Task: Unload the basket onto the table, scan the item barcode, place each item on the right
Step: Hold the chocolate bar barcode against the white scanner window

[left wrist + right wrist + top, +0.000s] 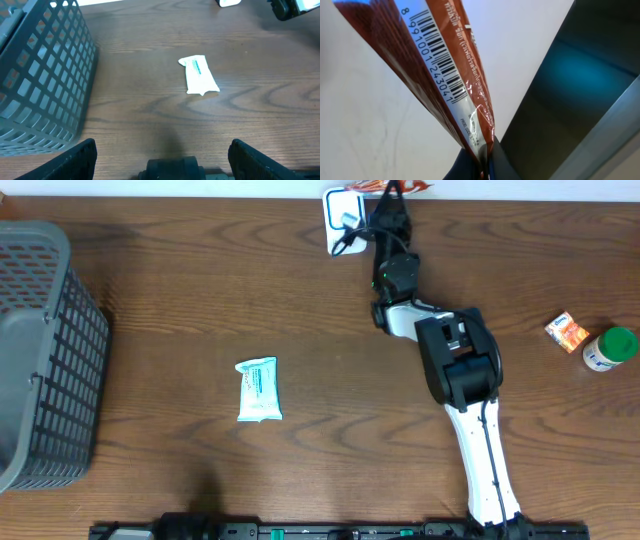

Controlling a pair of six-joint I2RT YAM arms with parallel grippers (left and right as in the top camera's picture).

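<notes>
Wooden table [200, 300]: brown, grain running across, carries all items.

Grey mesh basket [45, 350]: stands at the table's left end, upright.

Right arm [470, 380]: reaches from the front edge toward the far edge, ending just beside a white block with a blue edge [345, 212].

Right gripper [481, 162]: clamped tight on the lower seam of a red-brown packet [445, 75]. The packet rises at a tilt out of the fingers, raised off the table at the far edge. Its barcode [435, 55] faces the wrist camera, digits legible.

Left gripper [165, 150]: jaws spread wide with nothing between them, high over the table's front edge.

White sachet [258, 389]: lies flat mid-table with teal print up, well apart from both grippers and the basket.

Green-capped bottle [610, 348]: upright at the right end.

Small orange box [567, 331]: just beside the bottle, on its left.
</notes>
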